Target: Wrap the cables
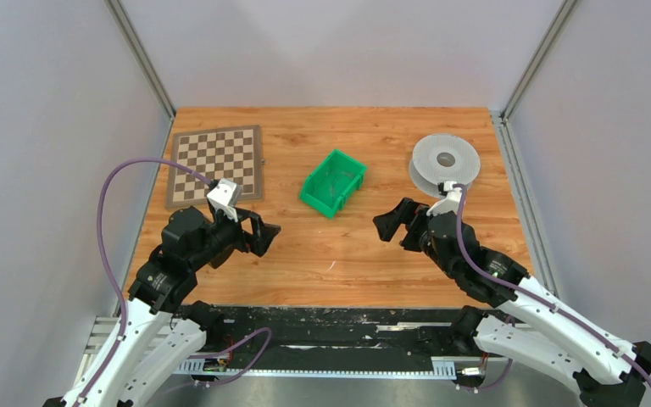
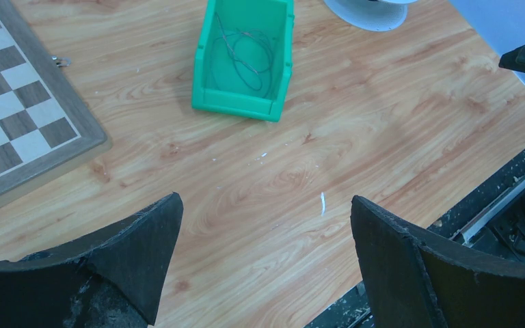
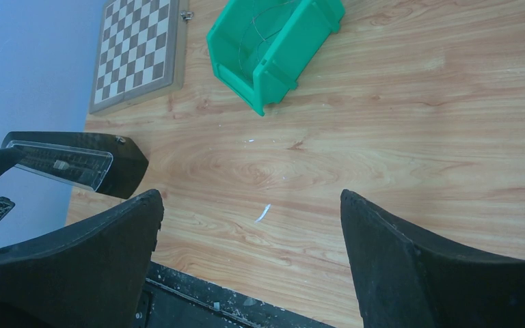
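While left gripper [image 2: 266, 205] and right gripper [image 3: 253, 198] are gaping wide, empty, we are seeing the cables [image 2: 245, 56], a hair-thin loop, lying inside the green plastic bin [image 2: 236, 106], grey disc spool [image 1: 464, 161] right, chequered board [image 1: 217, 164] left.

Green bin [image 2: 236, 102], brown-and-cream chequered board [image 1: 217, 164], pale grey spool [image 1: 428, 157], perhaps dotted
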